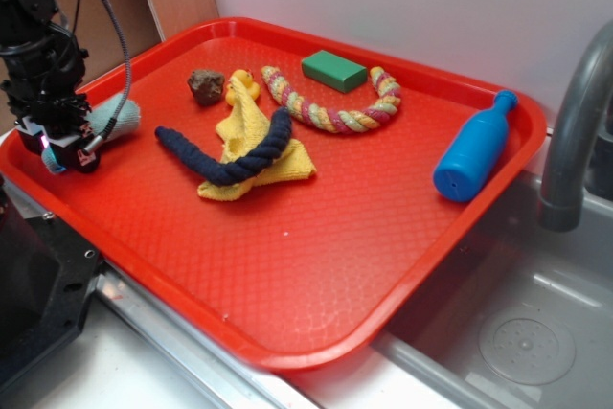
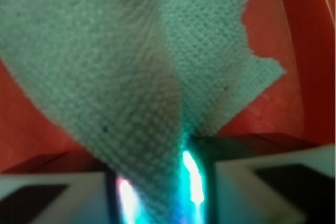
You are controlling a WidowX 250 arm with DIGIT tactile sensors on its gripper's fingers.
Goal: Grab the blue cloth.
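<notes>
Far left, at nine o'clock on the red tray [image 1: 402,237], the gripper [image 1: 67,152] is down at the rim with the blue cloth [image 1: 117,117] bunched just to its right. The wrist view settles it: the fingers are pressed in on a fold, knitted fabric funnelling down between them. It's a soft, light, floppy thing by the look of it; a pinch on a gathered ridge like this should hold better than one on a flat edge, though loose knit could slide out. Moving right, a brown rock [image 1: 205,85] at eleven, then the yellow cloth [image 1: 251,139] with the navy rope [image 1: 235,152] lying across it near the centre. At twelve, a green block [image 1: 333,70] inside the braided rope's [image 1: 337,102] curve. Out at three o'clock, the blue bottle [image 1: 471,150].
</notes>
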